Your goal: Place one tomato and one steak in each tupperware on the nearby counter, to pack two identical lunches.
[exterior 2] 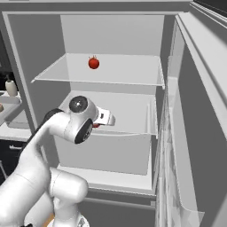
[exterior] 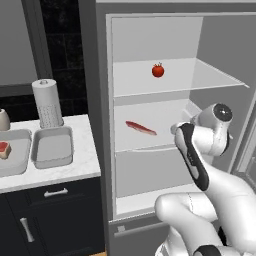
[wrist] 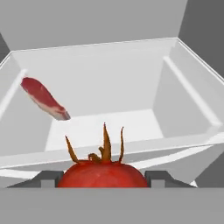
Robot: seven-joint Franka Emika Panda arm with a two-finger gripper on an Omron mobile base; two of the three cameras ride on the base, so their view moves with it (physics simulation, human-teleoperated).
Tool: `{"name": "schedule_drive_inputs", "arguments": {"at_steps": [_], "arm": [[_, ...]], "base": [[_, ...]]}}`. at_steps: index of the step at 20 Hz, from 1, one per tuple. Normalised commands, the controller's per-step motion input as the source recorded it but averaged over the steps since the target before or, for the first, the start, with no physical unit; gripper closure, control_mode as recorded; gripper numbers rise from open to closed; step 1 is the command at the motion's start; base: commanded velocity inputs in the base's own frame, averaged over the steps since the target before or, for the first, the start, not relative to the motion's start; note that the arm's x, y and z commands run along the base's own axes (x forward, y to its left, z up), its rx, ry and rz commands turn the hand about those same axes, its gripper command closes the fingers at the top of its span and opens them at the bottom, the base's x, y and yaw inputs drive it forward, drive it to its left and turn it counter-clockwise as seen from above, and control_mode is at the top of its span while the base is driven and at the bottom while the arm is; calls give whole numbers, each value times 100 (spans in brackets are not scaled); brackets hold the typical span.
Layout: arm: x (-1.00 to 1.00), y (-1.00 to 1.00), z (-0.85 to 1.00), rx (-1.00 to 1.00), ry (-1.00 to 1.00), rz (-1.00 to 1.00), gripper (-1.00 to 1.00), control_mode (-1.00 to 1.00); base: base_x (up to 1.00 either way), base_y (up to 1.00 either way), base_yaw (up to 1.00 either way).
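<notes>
In the hand view my gripper (wrist: 103, 178) is shut on a red tomato (wrist: 103, 171) with a brown stem, its fingertips (wrist: 47, 178) showing on either side. It is held at the front of the open fridge's middle shelf. A raw steak (exterior: 140, 128) (wrist: 43, 98) lies further back on that shelf, to the left. A second tomato (exterior: 158, 70) (exterior 2: 93, 63) sits on the upper shelf. On the white counter (exterior: 75, 170) stand two grey tupperwares: the nearer one (exterior: 52, 146) is empty, the left one (exterior: 15, 157) holds a steak (exterior: 4, 149).
The fridge door (exterior 2: 186, 133) stands open on the right. A paper towel roll (exterior: 47, 103) stands behind the tupperwares. A small bottle (exterior 2: 11, 87) sits at the back of the counter. Dark cabinets with silver handles (exterior: 55, 192) lie below the counter.
</notes>
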Motion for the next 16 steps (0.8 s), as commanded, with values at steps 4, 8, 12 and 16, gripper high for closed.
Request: {"name": "schedule_drive_inputs", "arguments": {"at_steps": [4,8,12,16], "arm": [[-100,9,44,0,5,0,100,-100],[-100,7,34,0,0,0,100,-100],[-87,38,42,-2,1,8,100,-100],[-99,56,19,-10,2,7,100,-100]], "base": [[0,0,0],[0,0,0],[0,0,0],[0,0,0]]}}
